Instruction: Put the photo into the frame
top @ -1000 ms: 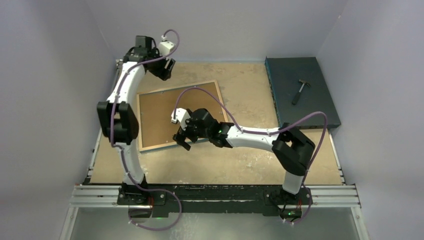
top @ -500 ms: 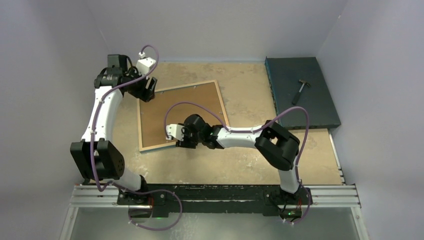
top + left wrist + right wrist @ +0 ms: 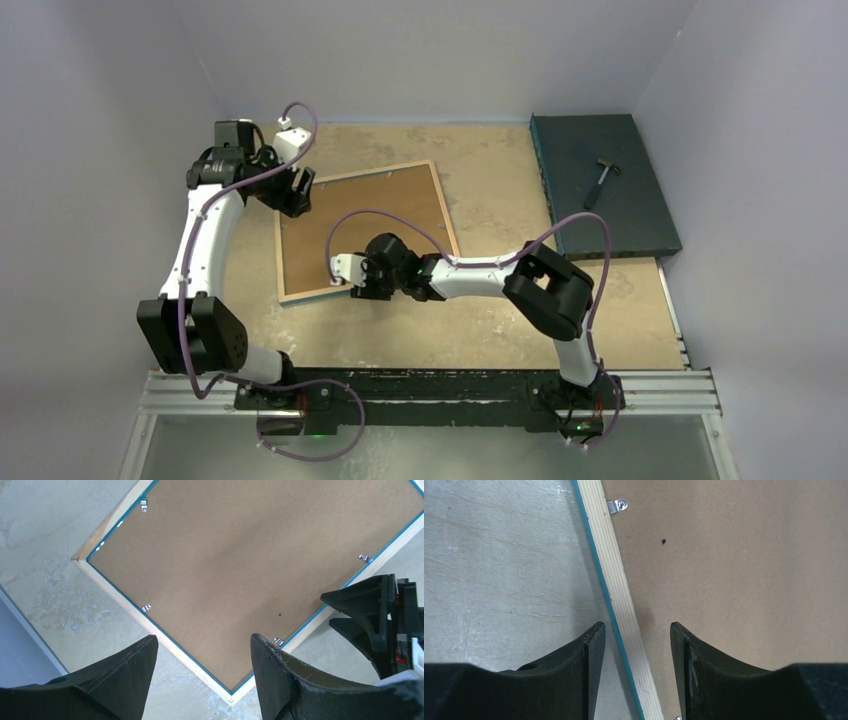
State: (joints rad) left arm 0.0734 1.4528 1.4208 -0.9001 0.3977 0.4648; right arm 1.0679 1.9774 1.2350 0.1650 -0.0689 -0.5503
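The frame lies face down on the table, pale wood rail up, with a brown backing board filling it. The photo is hidden. My left gripper hangs open above the frame's left end; in the left wrist view a corner of the frame shows between and below the left gripper, well clear of it. My right gripper sits at the near rail. In the right wrist view the right gripper is open, one finger on each side of the frame's rail, with a gap at each.
A dark teal slab with a small hammer lies at the far right. Small metal clips hold the backing board along the rails. Walls enclose the table on three sides.
The left arm swung left and its gripper moved from the frame's far edge to its far-left corner. The right gripper came down onto the near rail and its jaws narrowed.
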